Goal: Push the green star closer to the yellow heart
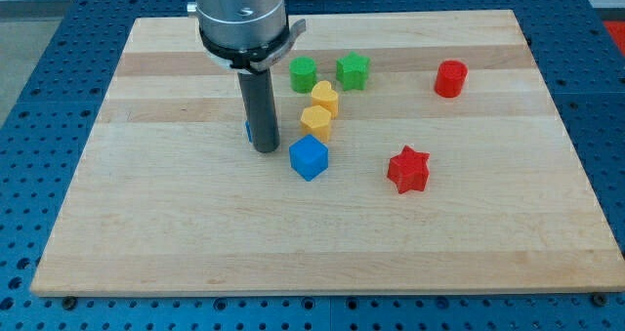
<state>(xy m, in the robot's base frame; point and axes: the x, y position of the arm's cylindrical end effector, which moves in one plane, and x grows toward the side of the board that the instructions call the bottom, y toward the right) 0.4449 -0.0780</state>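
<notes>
The board point(146, 233) is carrying my tip point(266, 149), no claw to tell of, sitting left of the blue cube point(309, 158). The green star point(353, 71) is lying just behind the yellow heart point(324, 98); sweeping rightward is risking knocking the heart away.

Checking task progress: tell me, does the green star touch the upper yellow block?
Apart. The camera view shows bare wood between the green star and the yellow block.

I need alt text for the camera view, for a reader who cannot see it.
My tip rests on a wooden board, left of a blue block and two yellow blocks. The green star sits beside a green block; a red star and red cylinder lie right.
</notes>
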